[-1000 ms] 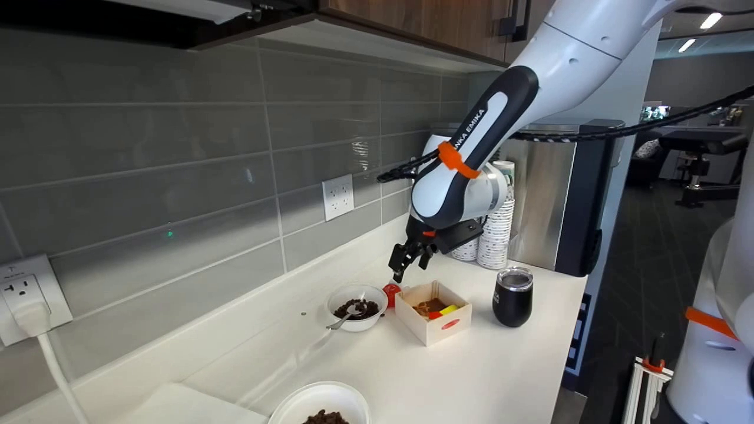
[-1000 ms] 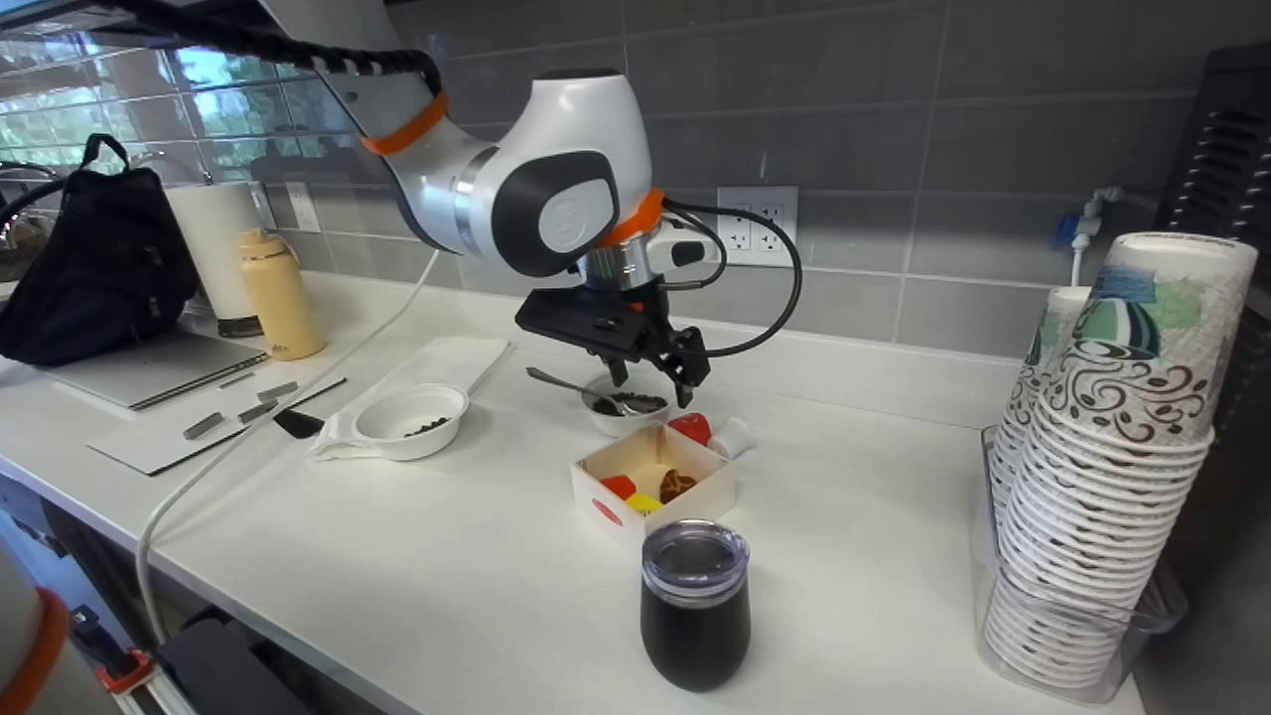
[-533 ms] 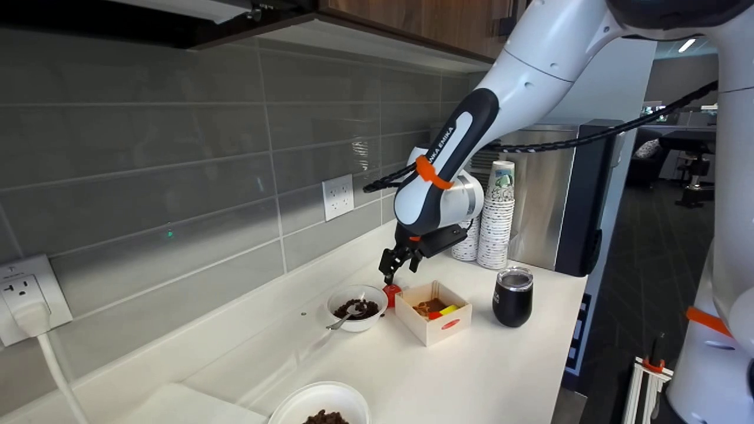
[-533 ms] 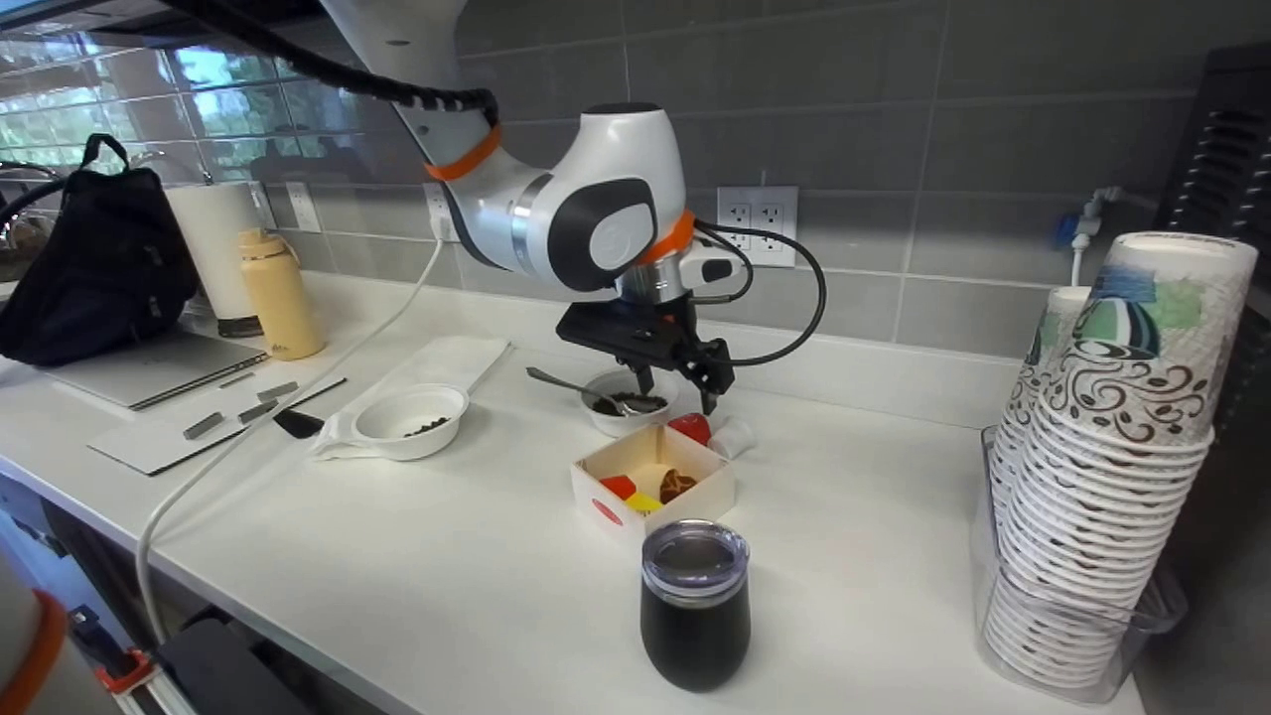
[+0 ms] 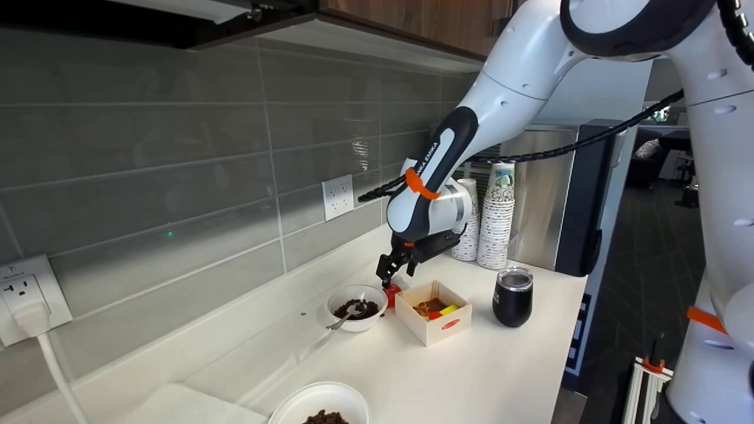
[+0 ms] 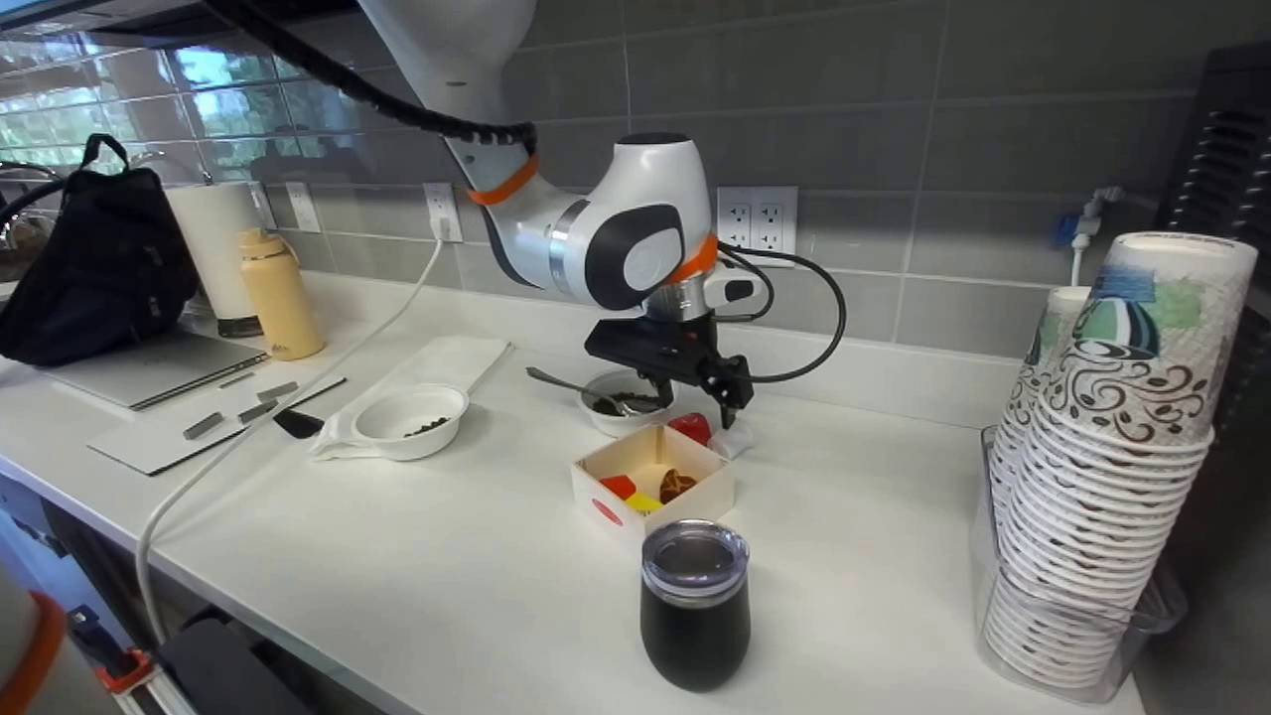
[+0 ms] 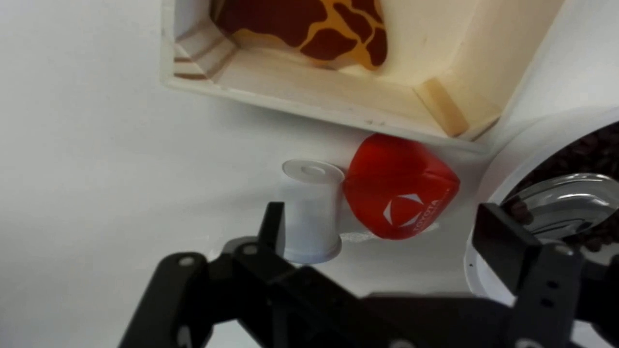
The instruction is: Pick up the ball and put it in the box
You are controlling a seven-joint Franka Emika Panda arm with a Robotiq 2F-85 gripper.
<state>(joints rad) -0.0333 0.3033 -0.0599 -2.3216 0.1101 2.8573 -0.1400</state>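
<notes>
The ball is a red, faceted soft ball with a white logo [image 7: 399, 186]. It lies on the counter between the box and a small white bowl, also in both exterior views [image 5: 391, 296] [image 6: 690, 428]. The box is low, white and square [image 5: 417, 323] [image 6: 624, 520], with its near rim beside the ball in the wrist view [image 7: 309, 99]. It holds red, yellow and brown pieces. My gripper [image 7: 381, 210] is open and empty, just above the ball. In the wrist view the ball appears between the fingers, a little beyond them. The gripper also shows in both exterior views [image 5: 398, 279] [image 6: 695, 409].
A small white cylinder [image 7: 313, 217] stands or lies against the ball, near one finger. The white bowl [image 6: 628, 425] with dark beans and a spoon is close to the other finger. A black cup [image 6: 695, 616], paper cup stacks [image 6: 1102, 477] and another white bowl [image 6: 397, 447] are around.
My gripper has come down closer to the counter and shifted over toward the ball and the white cylinder. Its fingers stay apart. The ball, box and bowls have not moved.
</notes>
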